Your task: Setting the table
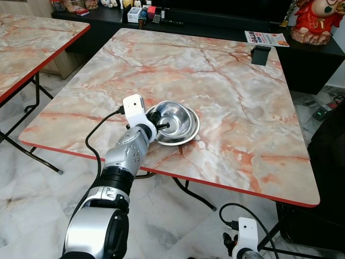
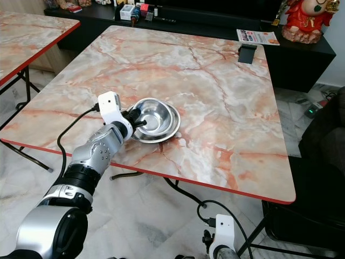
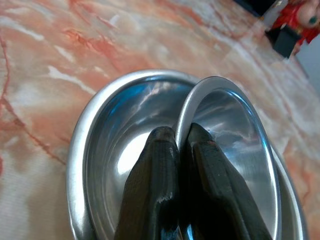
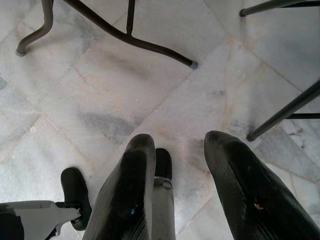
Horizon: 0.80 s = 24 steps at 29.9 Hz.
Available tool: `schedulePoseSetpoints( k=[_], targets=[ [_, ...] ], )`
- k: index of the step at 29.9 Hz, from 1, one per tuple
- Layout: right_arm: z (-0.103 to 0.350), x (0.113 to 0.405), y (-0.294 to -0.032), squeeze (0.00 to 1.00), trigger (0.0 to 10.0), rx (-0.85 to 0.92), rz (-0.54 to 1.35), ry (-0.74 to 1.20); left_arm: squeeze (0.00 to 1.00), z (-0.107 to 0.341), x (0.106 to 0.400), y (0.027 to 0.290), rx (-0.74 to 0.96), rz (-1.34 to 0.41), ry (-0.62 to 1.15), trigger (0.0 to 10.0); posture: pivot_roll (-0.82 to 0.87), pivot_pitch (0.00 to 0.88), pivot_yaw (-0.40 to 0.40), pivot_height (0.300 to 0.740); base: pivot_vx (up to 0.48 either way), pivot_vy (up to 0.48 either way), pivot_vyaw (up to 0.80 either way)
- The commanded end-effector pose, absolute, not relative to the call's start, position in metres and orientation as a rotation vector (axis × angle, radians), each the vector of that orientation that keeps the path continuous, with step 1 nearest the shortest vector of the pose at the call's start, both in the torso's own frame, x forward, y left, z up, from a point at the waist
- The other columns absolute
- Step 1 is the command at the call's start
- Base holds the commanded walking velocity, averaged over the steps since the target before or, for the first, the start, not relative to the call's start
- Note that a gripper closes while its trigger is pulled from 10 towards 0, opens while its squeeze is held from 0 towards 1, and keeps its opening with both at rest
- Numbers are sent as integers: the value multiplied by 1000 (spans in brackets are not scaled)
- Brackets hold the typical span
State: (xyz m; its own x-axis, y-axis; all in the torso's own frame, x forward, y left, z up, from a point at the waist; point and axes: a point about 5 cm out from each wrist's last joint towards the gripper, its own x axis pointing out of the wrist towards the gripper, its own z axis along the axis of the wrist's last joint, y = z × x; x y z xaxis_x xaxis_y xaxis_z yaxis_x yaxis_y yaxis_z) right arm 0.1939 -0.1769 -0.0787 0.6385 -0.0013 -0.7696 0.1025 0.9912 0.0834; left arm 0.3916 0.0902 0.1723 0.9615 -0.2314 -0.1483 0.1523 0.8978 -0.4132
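Left tool (image 3: 182, 150) pinches the rim of the inner steel bowl (image 3: 235, 145), one finger inside, one outside, tilting it up out of the outer bowl (image 3: 95, 145) near the table (image 1: 232, 81) front edge, likely to separate them. Right tool (image 4: 182, 185) hangs apart above the floor, idle.

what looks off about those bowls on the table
The inner bowl sits tilted inside the outer bowl instead of nesting flat, because the left pincer has its rim pinched and lifted. Nothing is spilled or damaged.
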Motion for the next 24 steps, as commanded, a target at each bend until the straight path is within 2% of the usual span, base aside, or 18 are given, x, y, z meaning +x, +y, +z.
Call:
schedulePoseSetpoints(
  k=[1,8,9,14,15,16,17,18,19,24],
  targets=[
    [-80,192,-178,0,10000,137,-75,884,0,175,394,87,-371,-197,215,10000,26,110,-33,740,0,0,0],
    [-80,192,-178,0,10000,139,-72,886,0,175,395,87,-346,-192,221,10000,23,110,-31,740,0,0,0],
    [-80,192,-178,0,10000,139,-72,887,196,175,395,87,-345,-191,222,10000,23,110,-31,740,0,0,0],
    [-81,190,-178,0,10000,138,-74,890,231,175,395,85,-345,-194,222,10000,22,111,-32,740,0,0,0],
    [-81,190,-178,0,10000,138,-74,891,333,175,395,85,-346,-195,223,10000,22,111,-32,740,0,0,0],
    [-81,190,-178,0,10000,138,-74,891,514,175,395,85,-345,-194,224,10000,22,111,-32,740,0,0,0],
    [-81,190,-178,0,10000,138,-74,891,608,175,395,85,-343,-194,226,10000,21,110,-32,740,0,0,0],
    [-81,190,-178,0,10000,138,-75,891,776,175,395,85,-342,-195,227,10000,21,110,-32,740,0,0,0],
    [-81,190,-178,0,10000,139,-75,891,1000,175,395,85,-342,-196,227,10000,21,110,-32,740,0,0,0],
    [-81,190,-178,0,10000,141,-75,889,1000,175,395,87,-337,-192,226,10000,19,109,-31,740,0,0,0]
  ],
)
